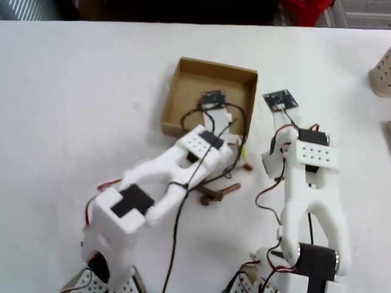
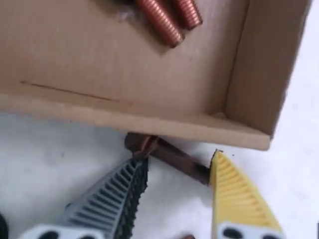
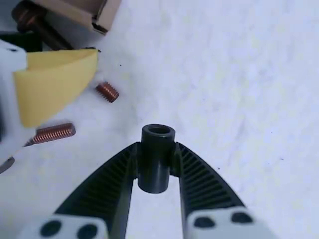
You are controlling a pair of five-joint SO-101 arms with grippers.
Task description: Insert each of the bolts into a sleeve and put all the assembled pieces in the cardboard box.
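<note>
On the white table [image 1: 73, 91], seen from high up, the cardboard box [image 1: 177, 97] is set near the middle. The left arm [image 1: 177, 168] is stretched out to the box's near corner, and the right arm [image 1: 311, 183] is placed off to the side of the box. Some loose bolts [image 1: 219, 191] are laid on the table just beside the left arm. From the left wrist, the left pincer [image 2: 178, 158] is seen spread wide, with one grey finger [image 2: 119, 194] and one yellow finger [image 2: 232, 189]. A loose bolt is laid flat on the table between the two tips, right against the outside of the box wall. It cannot be told if the bolt is being squeezed. Two copper bolts [image 2: 164, 22] are seen inside the box. From the right wrist, the right pincer [image 3: 155, 147] is seen closed on a dark sleeve [image 3: 157, 169], which is held standing up with its hole on top. A short bolt [image 3: 107, 92] and a longer bolt [image 3: 52, 133] are laid on the table near the other arm's yellow finger, well apart from the held sleeve.
</note>
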